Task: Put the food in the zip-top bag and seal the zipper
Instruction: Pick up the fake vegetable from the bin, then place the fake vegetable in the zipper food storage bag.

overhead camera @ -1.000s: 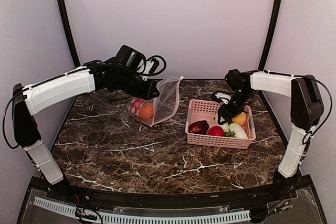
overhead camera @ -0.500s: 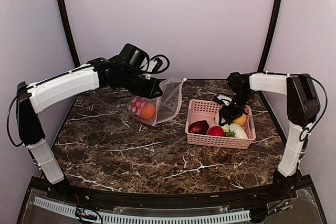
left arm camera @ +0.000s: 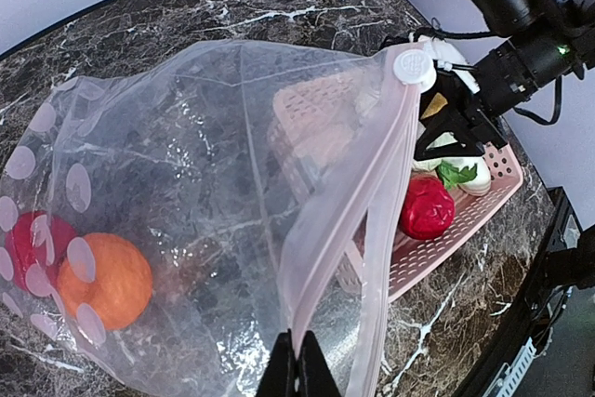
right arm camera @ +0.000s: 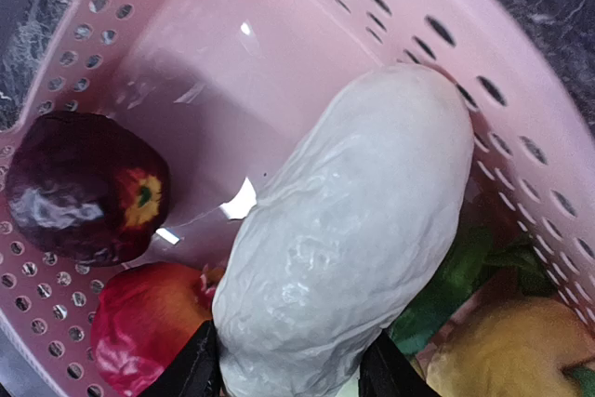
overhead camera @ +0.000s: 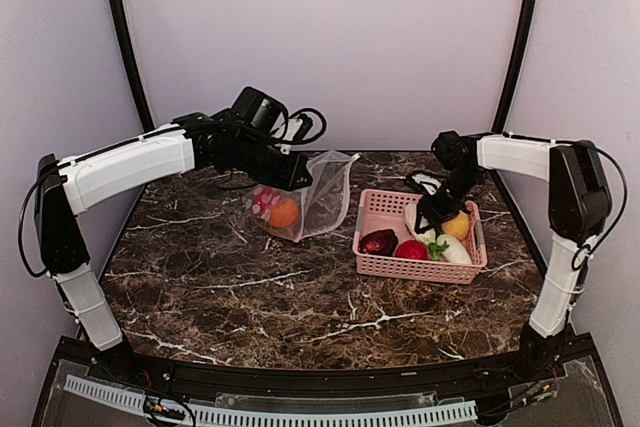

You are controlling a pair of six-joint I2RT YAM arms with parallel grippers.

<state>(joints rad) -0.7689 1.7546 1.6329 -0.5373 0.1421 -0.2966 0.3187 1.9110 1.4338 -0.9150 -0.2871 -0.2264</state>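
White veggie (right arm camera: 353, 230) in the basket (right arm camera: 279, 34) sits inside the right tool (right arm camera: 290, 369), half-closed and gripping it; left tool (left arm camera: 297, 364) is clamped on the zipper (left arm camera: 372, 192) of the bag (left arm camera: 186, 137).

**Desk** (overhead camera: 250, 297): dark marble with white veins. The dial is read from its centre, 6 o'clock at the arm bases.

**Zip-top bag** (overhead camera: 318, 202): clear, at 11–12 o'clock, bottom on the desk, upper edge lifted. It holds an orange piece (overhead camera: 280, 212), with a red piece (overhead camera: 262, 201) touching at its 10 o'clock.

**Left end effector** (overhead camera: 297, 180): clamped on the bag's upper edge.

**Pink basket** (overhead camera: 385, 209): at 3 o'clock, just beside the bag. It holds:
- maroon piece (overhead camera: 379, 242) at 9
- bright red piece (overhead camera: 411, 250) at 6
- white-green piece (overhead camera: 451, 249) at 4
- yellow piece (overhead camera: 458, 224) at 2

**Right end effector** (overhead camera: 430, 222): lowered into the basket, over the white-green piece.
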